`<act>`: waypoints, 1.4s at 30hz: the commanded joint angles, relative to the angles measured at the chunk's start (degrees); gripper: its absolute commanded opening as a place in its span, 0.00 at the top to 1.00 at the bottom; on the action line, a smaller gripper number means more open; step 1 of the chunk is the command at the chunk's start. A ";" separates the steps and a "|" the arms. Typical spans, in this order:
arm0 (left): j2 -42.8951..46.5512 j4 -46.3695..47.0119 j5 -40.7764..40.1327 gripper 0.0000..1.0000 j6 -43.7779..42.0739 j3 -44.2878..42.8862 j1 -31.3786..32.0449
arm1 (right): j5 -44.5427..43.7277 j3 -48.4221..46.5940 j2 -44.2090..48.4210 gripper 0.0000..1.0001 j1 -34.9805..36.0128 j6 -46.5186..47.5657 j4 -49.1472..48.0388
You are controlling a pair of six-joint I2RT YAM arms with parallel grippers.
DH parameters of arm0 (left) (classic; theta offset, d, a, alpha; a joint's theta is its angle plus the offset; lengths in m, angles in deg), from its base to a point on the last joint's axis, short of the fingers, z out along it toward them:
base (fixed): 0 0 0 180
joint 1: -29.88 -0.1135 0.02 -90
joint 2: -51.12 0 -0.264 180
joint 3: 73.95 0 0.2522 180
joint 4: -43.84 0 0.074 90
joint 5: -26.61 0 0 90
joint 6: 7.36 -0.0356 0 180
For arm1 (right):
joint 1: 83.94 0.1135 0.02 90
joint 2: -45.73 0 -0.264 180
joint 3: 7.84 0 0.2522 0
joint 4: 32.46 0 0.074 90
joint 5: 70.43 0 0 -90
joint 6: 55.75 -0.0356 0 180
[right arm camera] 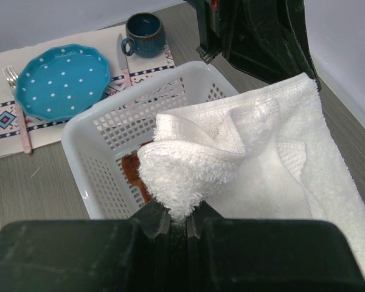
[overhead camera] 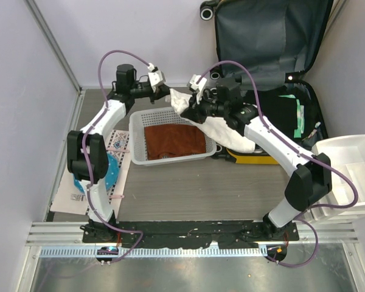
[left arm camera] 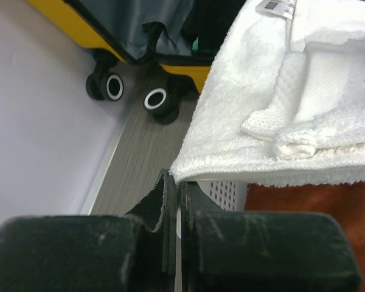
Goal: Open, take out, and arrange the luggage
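The white towel (overhead camera: 218,128) is pinched at its edge by the left gripper (left arm camera: 174,182) and at a bunched fold by the right gripper (right arm camera: 173,216); it is held over the basket (overhead camera: 137,139). The luggage (overhead camera: 274,42) is laid open just beyond the right gripper, lid raised upright.

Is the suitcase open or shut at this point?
Open. The suitcase has its lid standing up with the grey lining exposed, and dark clothes show in its base.

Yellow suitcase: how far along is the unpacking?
Done: the yellow hard-shell suitcase lies open, and a brown cloth sits in the white mesh plastic basket. In hand: left tool and right tool both pinch a white terry towel above the basket. Left: dark clothing lies in the suitcase.
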 commanded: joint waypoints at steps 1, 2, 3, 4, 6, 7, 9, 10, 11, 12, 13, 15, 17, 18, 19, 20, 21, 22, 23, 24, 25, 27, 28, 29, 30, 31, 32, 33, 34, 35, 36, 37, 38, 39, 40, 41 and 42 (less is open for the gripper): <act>5.46 0.28 -3.44 1.00 -5.51 1.00 -5.26 | 3.34 -3.61 -0.88 0.99 3.75 -3.41 -0.93; 5.81 -0.24 -3.01 1.00 -5.86 1.26 -6.40 | 3.16 -3.78 -1.67 1.00 4.19 -3.41 -1.11; 6.59 -0.42 -2.92 1.00 -6.13 1.70 -6.93 | 2.98 -4.31 -2.03 0.99 5.15 -3.41 -1.55; 6.95 -0.60 -2.83 1.00 -6.48 1.79 -7.46 | 2.81 -4.75 -2.64 0.99 5.60 -3.32 -1.64; 7.65 -2.97 -2.30 1.00 -8.14 2.23 -8.78 | 2.54 -6.06 -4.39 0.99 6.65 -3.49 -2.25; 8.18 -4.45 -1.87 1.00 -8.85 2.41 -9.22 | 2.45 -6.42 -4.84 1.00 7.00 -3.76 -2.78; 8.53 -6.13 -1.68 1.00 -11.74 2.93 -10.36 | 2.19 -7.47 -7.03 0.99 7.88 -4.02 -4.00; 8.97 -7.53 -1.51 1.00 -12.62 3.11 -10.71 | 2.19 -8.08 -7.74 1.00 8.84 -4.02 -4.10; 9.15 -8.15 -1.34 1.00 -13.24 3.20 -11.58 | 2.10 -8.70 -8.79 0.99 9.29 -3.94 -4.10; 9.33 -8.77 -0.99 1.00 -13.86 3.20 -11.77 | 2.02 -9.92 -10.28 0.99 9.81 -4.02 -4.19; 9.41 -10.17 -0.81 1.00 -14.56 3.29 -11.77 | 2.01 -10.46 -11.16 0.99 10.60 -4.11 -4.45; 9.94 -12.02 -0.28 1.00 -18.06 3.72 -14.31 | 1.75 -11.25 -13.18 0.99 11.31 -4.02 -5.06; 10.38 -15.01 -0.10 1.00 -20.36 4.51 -15.46 | 1.66 -12.48 -14.33 0.99 12.36 -4.20 -5.59; 10.38 -15.97 -0.28 1.00 -21.50 4.69 -15.90 | 1.75 -12.92 -15.12 0.99 12.72 -4.37 -5.77; 10.38 -16.15 -0.28 1.00 -21.60 4.87 -16.68 | 1.66 -13.45 -16.34 0.99 13.33 -4.55 -5.86; 10.29 -16.68 -0.28 1.00 -22.12 4.96 -16.95 | 1.58 -14.06 -16.97 0.99 13.60 -4.72 -6.64; 10.29 -17.29 -0.28 1.00 -22.65 4.96 -17.22 | 1.57 -14.42 -17.41 0.99 13.95 -5.07 -6.74; 10.21 -17.39 -0.37 1.00 -22.74 5.13 -17.65 | 1.40 -14.94 -18.46 1.00 14.12 -4.99 -6.74; 10.29 -17.82 -0.28 1.00 -23.26 5.40 -17.83 | 1.23 -15.47 -18.99 0.99 14.56 -4.90 -6.65; 10.29 -20.35 -0.19 1.00 -24.23 5.49 -17.92 | 1.14 -15.47 -19.43 0.99 14.48 -4.55 -6.56; 10.38 -22.29 0.07 1.00 -28.24 5.57 -17.92 | 0.96 -15.47 -20.30 0.99 14.56 -4.11 -6.30; 10.56 -25.89 0.16 1.00 -31.43 6.54 -17.92 | 0.61 -15.21 -21.36 0.99 14.57 -2.97 -4.55; 10.64 -25.91 -0.19 1.00 -32.14 7.85 -17.92 | 0.52 -15.21 -22.41 0.99 14.65 -2.18 -4.02; 10.65 -26.00 -0.54 1.00 -33.10 8.47 -17.92 | 0.52 -15.04 -22.86 0.99 14.74 -2.09 -3.32; 10.82 -26.70 -0.98 1.00 -34.07 9.00 -17.92 | 0.61 -14.95 -23.12 0.99 14.83 -2.18 -3.22; 10.91 -26.70 -1.33 1.00 -34.86 9.87 -18.09 | 0.96 -14.86 -23.39 0.99 15.09 -2.52 -3.31; 10.91 -26.70 -1.77 1.00 -35.22 10.14 -18.01 | 1.13 -14.95 -23.65 0.99 15.44 -2.44 -3.48; 10.82 -27.92 -1.69 1.00 -36.00 10.14 -18.10 | 1.14 -15.12 -23.65 0.99 16.40 -2.18 -3.57; 10.82 -28.54 -1.77 1.00 -36.88 10.23 -18.10 | 1.05 -15.21 -23.74 0.99 16.76 -2.18 -3.66; 10.82 -28.98 -1.86 1.00 -37.85 10.32 -18.10 | 1.13 -15.65 -23.74 0.99 17.37 -2.52 -3.83; 11.08 -29.68 -1.95 1.00 -38.29 10.41 -18.10 | 1.31 -16.00 -23.74 1.00 18.16 -2.79 -3.75; 11.17 -29.69 -1.86 1.00 -38.38 10.58 -18.10 | 1.40 -16.44 -23.65 0.99 18.60 -3.05 -3.31; 11.35 -29.60 -2.12 1.00 -38.56 10.67 -18.10 | 1.31 -16.70 -23.48 0.99 18.96 -3.84 -3.22; 11.52 -29.69 -2.12 1.00 -38.74 10.76 -18.18 | 1.31 -16.70 -23.13 0.99 19.39 -4.54 -3.48; 11.61 -29.69 -2.30 1.00 -38.82 11.02 -18.18 | 1.40 -16.44 -22.95 0.99 19.83 -5.25 -4.01; 11.87 -29.87 -2.30 1.00 -39.35 11.11 -18.18 | 1.05 -16.18 -22.95 1.00 20.10 -6.30 -4.01; 11.96 -30.13 -2.39 1.00 -39.61 11.20 -18.18 | 0.87 -16.09 -22.86 0.99 20.28 -6.74 -3.93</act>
